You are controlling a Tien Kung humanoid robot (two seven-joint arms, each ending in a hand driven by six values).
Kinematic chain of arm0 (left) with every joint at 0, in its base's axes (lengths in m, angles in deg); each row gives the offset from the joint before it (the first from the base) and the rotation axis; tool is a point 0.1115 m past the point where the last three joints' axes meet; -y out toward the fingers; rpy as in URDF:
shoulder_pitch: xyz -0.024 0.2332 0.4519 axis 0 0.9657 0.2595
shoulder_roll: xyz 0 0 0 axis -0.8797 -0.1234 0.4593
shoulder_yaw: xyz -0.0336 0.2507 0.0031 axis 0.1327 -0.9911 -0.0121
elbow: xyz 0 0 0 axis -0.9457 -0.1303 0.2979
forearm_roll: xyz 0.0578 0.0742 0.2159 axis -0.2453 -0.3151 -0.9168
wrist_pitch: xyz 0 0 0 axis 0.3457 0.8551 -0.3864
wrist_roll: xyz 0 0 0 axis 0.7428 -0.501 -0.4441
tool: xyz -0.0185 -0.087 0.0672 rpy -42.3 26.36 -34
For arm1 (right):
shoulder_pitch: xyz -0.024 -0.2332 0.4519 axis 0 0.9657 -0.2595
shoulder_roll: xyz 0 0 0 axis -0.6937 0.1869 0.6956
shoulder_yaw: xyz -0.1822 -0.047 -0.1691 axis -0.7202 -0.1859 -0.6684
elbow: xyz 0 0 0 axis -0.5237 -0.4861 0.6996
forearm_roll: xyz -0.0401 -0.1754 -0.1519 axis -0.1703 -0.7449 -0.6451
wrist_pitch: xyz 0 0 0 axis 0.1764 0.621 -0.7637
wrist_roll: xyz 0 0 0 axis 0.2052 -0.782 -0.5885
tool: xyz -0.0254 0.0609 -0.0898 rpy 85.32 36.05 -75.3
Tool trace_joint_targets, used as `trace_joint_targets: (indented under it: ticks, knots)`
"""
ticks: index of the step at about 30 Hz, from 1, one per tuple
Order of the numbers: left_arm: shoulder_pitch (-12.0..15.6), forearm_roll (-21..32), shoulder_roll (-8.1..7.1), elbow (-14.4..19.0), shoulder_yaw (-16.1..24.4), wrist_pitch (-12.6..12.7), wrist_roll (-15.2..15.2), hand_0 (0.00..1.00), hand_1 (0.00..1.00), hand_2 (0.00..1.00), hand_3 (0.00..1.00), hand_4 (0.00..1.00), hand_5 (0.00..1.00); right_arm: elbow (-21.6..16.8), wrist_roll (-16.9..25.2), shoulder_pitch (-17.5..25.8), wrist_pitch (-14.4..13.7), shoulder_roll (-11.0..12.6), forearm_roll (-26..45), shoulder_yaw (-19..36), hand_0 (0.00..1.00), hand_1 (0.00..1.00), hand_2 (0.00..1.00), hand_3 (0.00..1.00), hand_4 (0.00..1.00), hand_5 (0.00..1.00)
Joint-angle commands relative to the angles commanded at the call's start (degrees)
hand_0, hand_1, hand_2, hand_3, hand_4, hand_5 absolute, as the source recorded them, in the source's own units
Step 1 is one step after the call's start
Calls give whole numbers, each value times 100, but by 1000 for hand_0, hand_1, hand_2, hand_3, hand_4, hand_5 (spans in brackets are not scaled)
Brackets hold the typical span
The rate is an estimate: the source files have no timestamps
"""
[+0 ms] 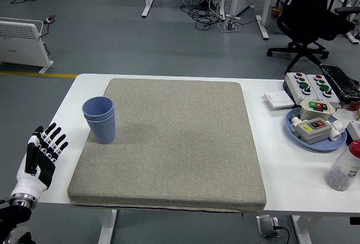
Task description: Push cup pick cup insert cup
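Hovering at the near left corner of the white table point(169, 76), my left hand point(38, 159) is raised with its palm turned up toward me and its fingers point(55, 138) spread and straight, released and holding nothing. It sits just off the left side of the grey mat point(174, 143), apart from it, over the bare strip of tabletop near the edge. My right hand does not show anywhere in the head view.

The blue cups point(100, 119) stand upright on the mat's left part, about halfway between its near and far edges. They are nested: one rim sits just above another, so a cup is already seated inside the other. The stack is to the right of my left hand and a little farther away, near it but clearly not touching.

Most of the mat, which covers the middle of the table, is bare fabric. On the right end of the table, well apart from the cups, a blue plate point(332, 145) carries a small box with coloured buttons point(312, 129). Beyond it lie a larger button box point(310, 86) and a flat white switch plate point(279, 99). A clear bottle with a red cap point(344, 167) stands near the table's near right edge. Past the table's far right side, a black office chair point(308, 13) stands on the grey floor.
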Motion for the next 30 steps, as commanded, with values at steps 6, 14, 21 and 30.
trace_joint_targets:
  ticks: [6, 14, 21, 30]
  knots:
    - [1, 36, 22, -34, -10, 18, -2, 890, 907, 930, 896, 584, 998, 12, -15, 5, 1, -12, -29, 32, 698, 602, 624, 579, 120, 474]
    - [-123, 39, 13, -15, -51, 24, -7, 889, 907, 929, 895, 583, 998, 1, 65, -5, -14, 1, 213, -101, 698, 601, 624, 579, 120, 475]
    - [-137, 36, 74, 13, -3, 18, -29, 889, 907, 929, 895, 584, 998, -10, 56, -18, -18, -20, 135, -91, 698, 602, 625, 579, 119, 476]
    - [-169, 36, 68, 19, 87, 21, -56, 890, 906, 929, 897, 583, 998, -7, 54, -78, 0, 3, 170, -123, 698, 601, 625, 579, 120, 477]
